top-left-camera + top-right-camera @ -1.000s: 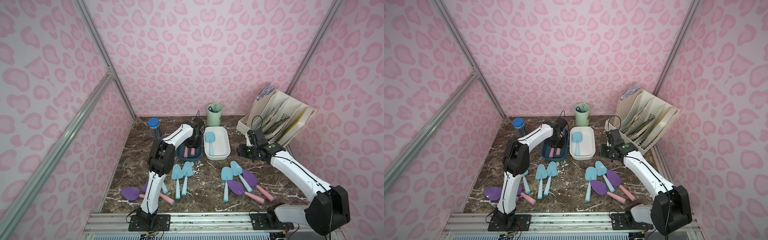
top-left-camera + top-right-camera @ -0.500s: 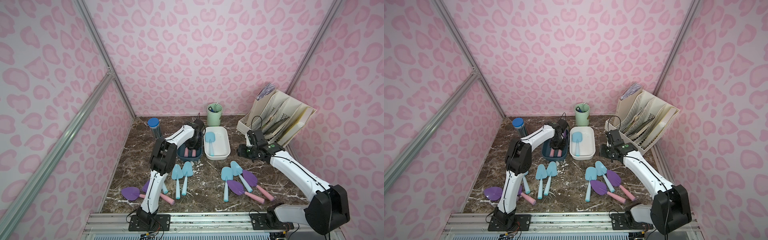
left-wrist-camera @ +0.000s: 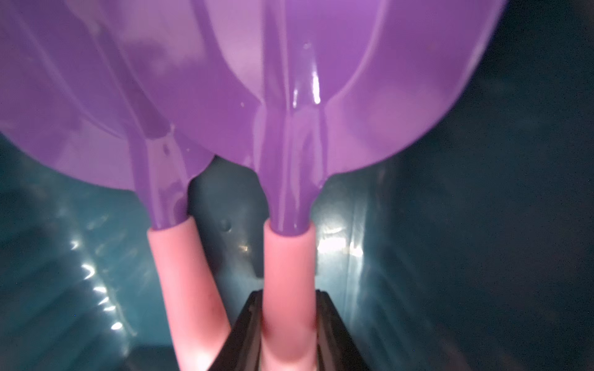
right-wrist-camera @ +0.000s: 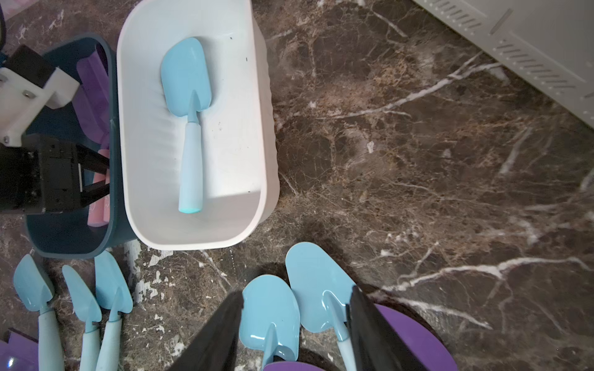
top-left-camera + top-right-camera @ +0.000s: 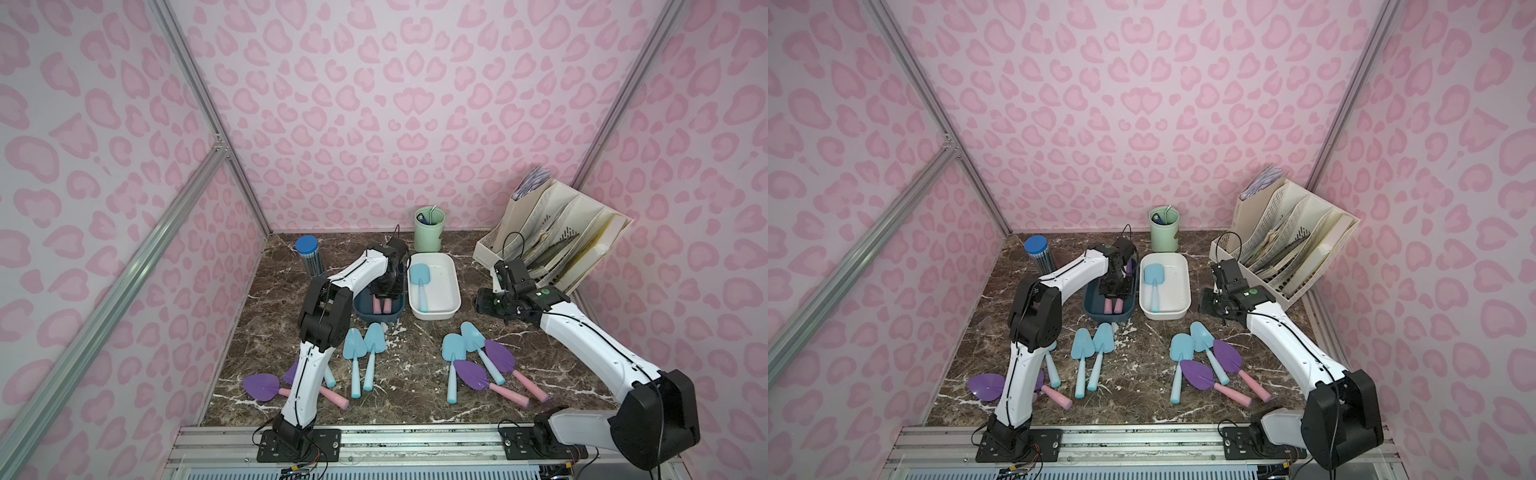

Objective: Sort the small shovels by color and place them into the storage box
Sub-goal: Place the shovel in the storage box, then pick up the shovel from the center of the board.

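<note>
One purple shovel, handle between L hand jaws; grip unclear

The dark brown marble-patterned table carries a clear tube with a blue cap near its back left corner, a pale green cup at the middle of the back edge and a cream slotted file rack in the back right corner. Before the cup a dark blue plastic box and a white plastic box stand just beside each other. Toward the front edge lie two light blue plastic shovels side by side at the middle, four overlapping blue and purple shovels to their right, and a purple-bladed shovel near the left edge.
</note>
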`<move>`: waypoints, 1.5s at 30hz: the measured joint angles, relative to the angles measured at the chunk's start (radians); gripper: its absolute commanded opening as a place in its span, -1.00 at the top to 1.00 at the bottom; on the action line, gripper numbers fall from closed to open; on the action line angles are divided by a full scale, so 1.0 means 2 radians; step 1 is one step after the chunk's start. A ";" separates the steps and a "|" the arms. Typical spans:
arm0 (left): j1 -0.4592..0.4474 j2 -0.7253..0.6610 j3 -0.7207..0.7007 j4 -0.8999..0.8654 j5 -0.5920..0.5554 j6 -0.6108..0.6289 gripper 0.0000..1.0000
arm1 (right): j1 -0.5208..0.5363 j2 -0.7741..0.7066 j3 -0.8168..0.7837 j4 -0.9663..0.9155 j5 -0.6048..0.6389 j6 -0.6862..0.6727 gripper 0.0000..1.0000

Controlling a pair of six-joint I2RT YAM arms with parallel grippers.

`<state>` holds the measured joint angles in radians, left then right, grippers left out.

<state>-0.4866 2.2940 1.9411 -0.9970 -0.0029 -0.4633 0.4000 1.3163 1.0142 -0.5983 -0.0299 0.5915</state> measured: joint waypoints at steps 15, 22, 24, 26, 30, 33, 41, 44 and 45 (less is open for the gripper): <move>0.000 -0.029 -0.011 -0.002 -0.004 0.002 0.25 | 0.000 -0.016 0.007 -0.007 0.001 0.003 -0.16; -0.010 -0.121 -0.033 -0.003 -0.021 0.003 0.10 | 0.004 -0.024 0.009 -0.010 0.004 0.004 -0.16; -0.014 -0.158 -0.049 -0.004 -0.029 0.003 0.08 | 0.007 -0.025 0.010 -0.014 0.006 0.005 -0.16; -0.016 -0.198 -0.070 -0.005 -0.037 0.003 0.06 | 0.012 -0.025 0.011 -0.016 0.006 0.006 -0.16; -0.016 -0.273 -0.120 -0.012 -0.057 0.003 0.04 | 0.028 -0.024 0.012 -0.017 0.008 0.006 -0.21; -0.014 -0.324 -0.162 -0.019 -0.072 0.001 0.04 | 0.050 -0.012 0.016 -0.019 0.003 0.005 -0.22; 0.023 -0.445 -0.272 -0.035 -0.095 -0.007 0.02 | 0.112 0.010 0.024 -0.022 0.001 0.013 -0.22; 0.039 -0.473 -0.299 -0.040 -0.097 -0.008 0.01 | 0.134 0.012 0.021 -0.014 0.005 0.031 -0.21; 0.043 -0.481 -0.307 -0.040 -0.097 -0.008 0.01 | 0.143 0.014 0.020 -0.012 0.004 0.035 -0.21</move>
<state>-0.4007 1.3319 1.3277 -1.0763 -0.1963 -0.4801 0.6857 1.3441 1.0538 -0.6216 -0.0216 0.6621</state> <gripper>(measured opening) 0.494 0.609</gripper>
